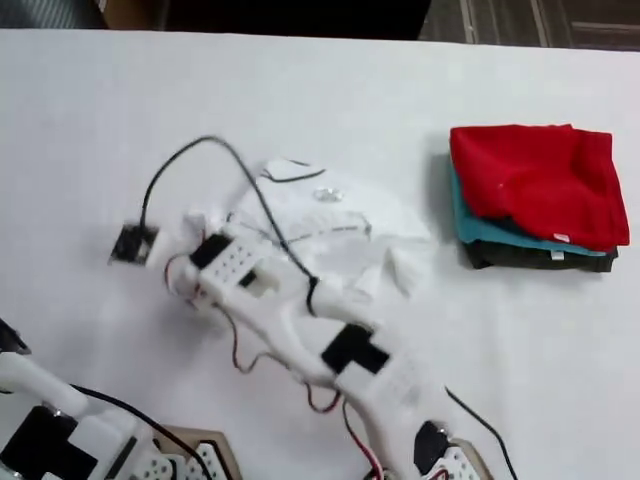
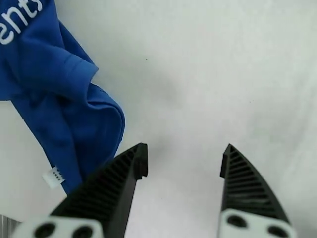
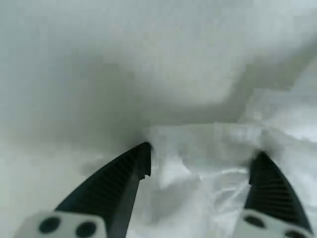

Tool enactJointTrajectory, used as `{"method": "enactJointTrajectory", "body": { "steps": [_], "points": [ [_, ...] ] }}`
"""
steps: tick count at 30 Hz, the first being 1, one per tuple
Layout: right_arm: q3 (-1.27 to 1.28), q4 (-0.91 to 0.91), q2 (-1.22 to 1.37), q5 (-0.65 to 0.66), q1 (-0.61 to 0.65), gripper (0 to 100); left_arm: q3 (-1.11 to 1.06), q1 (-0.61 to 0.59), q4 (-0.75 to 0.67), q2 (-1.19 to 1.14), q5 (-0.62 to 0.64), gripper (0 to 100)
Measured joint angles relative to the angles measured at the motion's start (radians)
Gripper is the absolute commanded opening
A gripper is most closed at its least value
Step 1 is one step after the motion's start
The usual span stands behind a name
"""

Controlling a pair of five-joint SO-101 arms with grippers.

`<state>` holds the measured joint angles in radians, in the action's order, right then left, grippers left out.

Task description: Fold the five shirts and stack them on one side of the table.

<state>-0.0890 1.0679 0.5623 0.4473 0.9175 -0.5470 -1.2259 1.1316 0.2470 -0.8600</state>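
Right end effector (image 3: 203, 152): fingers spread apart, nothing clamped, straddling the edge of the white shirt (image 3: 208, 198). One finger (image 3: 124, 183) is at the hem where cloth meets the bare bench (image 3: 74, 74); the other is over the fabric. Whether either tip touches the cloth cannot be told, as white on white gives poor contrast. Left end effector (image 2: 186, 148): fingers also apart and holding nothing, above bare bench, with the blue shirt (image 2: 59, 89) just beside one finger. The blue shirt is crumpled and unfolded. It carries white lettering (image 2: 20, 22), cut off at the frame edge, and a small white tag (image 2: 53, 176) at its lower hem. In the high view the white shirt (image 1: 340, 225) lies rumpled near the bench centre, its long axis probably running across the bench from side to side, with the right arm (image 1: 300, 320) reaching diagonally over it. Well apart, toward the right edge of that view, is a stack of folded shirts: red shirt (image 1: 535, 185) on top, teal shirt (image 1: 490, 232) beneath, dark shirt (image 1: 520, 260) at the bottom. A small white label (image 1: 560, 238) shows at the near edge of the teal layer, too small to read. The red shirt sits slightly askew on the stack. The left arm (image 1: 60, 430) sits at the near left corner.
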Motion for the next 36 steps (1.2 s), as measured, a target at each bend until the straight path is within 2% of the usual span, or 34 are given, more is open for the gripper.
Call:
{"method": "enactJointTrajectory", "body": {
  "steps": [2, 4, 6, 11, 23, 31, 36],
  "points": [
    [-0.066, 0.0, 0.038, 0.0, -0.058, 0.2, 0.0, -0.006, 0.0, 0.0, 0.0, 26],
    [-0.121, 0.028, 0.057, 0.0, -0.11, 4.7, -0.003, -0.008, 0.0, 0.0, 0.0, 26],
    [-0.161, 0.077, 0.06, 0.0, -0.147, 1.6, -0.003, -0.008, 0.0, 0.0, 0.0, 26],
    [-0.249, 0.233, 0.043, 0.0, -0.178, 2.1, -0.008, -0.006, 0.0, 0.0, 0.0, 26],
    [-0.578, 0.542, -0.43, 0.0, -0.186, 2.1, -0.069, 0.066, -0.002, 0.0, 0.0, 26],
    [-0.646, 0.583, -0.623, 0.0, -0.112, 2.1, -0.072, 0.118, -0.002, 0.0, 0.0, 26],
    [-0.499, 0.577, -0.598, 0.0, -0.149, 2.1, -0.072, 0.143, -0.002, 0.0, 0.0, 26]
  ]
}}
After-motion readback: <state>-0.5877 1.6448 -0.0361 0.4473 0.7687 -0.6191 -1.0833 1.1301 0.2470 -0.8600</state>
